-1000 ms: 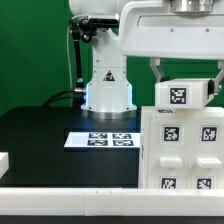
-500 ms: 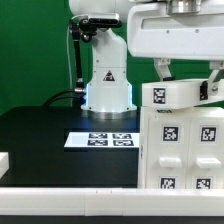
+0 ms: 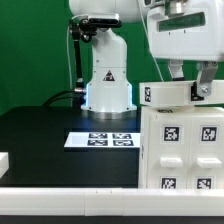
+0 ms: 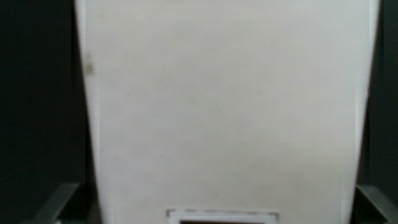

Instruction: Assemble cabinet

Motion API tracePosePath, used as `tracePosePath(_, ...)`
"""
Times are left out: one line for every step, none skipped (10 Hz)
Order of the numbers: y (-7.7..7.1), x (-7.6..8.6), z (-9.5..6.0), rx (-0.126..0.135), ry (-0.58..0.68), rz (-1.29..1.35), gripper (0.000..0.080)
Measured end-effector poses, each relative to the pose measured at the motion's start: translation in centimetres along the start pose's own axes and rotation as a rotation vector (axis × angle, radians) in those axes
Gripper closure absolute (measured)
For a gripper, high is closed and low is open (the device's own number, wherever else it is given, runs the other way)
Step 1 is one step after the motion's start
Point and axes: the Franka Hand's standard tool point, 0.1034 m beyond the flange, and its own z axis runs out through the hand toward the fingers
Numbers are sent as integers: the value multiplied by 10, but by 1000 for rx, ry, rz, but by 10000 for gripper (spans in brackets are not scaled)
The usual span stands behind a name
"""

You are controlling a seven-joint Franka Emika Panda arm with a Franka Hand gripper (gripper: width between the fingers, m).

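The cabinet (image 3: 185, 150) is a large white box with square tags on its front, at the exterior view's right. My gripper (image 3: 190, 86) is right above it, shut on a small white tagged block (image 3: 170, 95) that sits at the cabinet's top edge. One tag shows on the block's end toward the exterior view's left. In the wrist view the block's white face (image 4: 222, 110) fills the frame, with a dark finger (image 4: 63, 203) at each side and part of a tag at its edge.
The marker board (image 3: 102, 140) lies on the black table in front of the robot base (image 3: 107, 85). A white part (image 3: 4, 161) shows at the exterior view's left edge. A white rail (image 3: 80, 198) runs along the front.
The gripper has turned with the block in it, so the block's tag has swung toward the exterior view's left. The block has stayed at the same height at the cabinet's top.
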Motion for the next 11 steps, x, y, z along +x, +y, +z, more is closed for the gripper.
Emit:
tracePosePath(0, 0, 1, 9, -17, 148, 248)
tracePosePath(-2, 1, 0, 26, -40, 281, 248)
tracePosePath(-2, 1, 0, 31, -42, 287, 211)
tracePosePath(-2, 0, 1, 30, -42, 269, 211)
tracePosePath(-2, 0, 1, 30, -42, 268, 162)
tracePosePath(-2, 0, 1, 30, -42, 265, 162)
tracePosePath(-2, 0, 0, 28, -43, 246, 152)
tracePosePath(-2, 0, -8, 15, -50, 194, 152)
tracePosePath(-6, -1, -19, 22, -54, 172, 151)
tracePosePath(-5, -7, -23, -9, -62, 81, 151)
tracePosePath(-6, -6, -22, -1, -61, 18, 151)
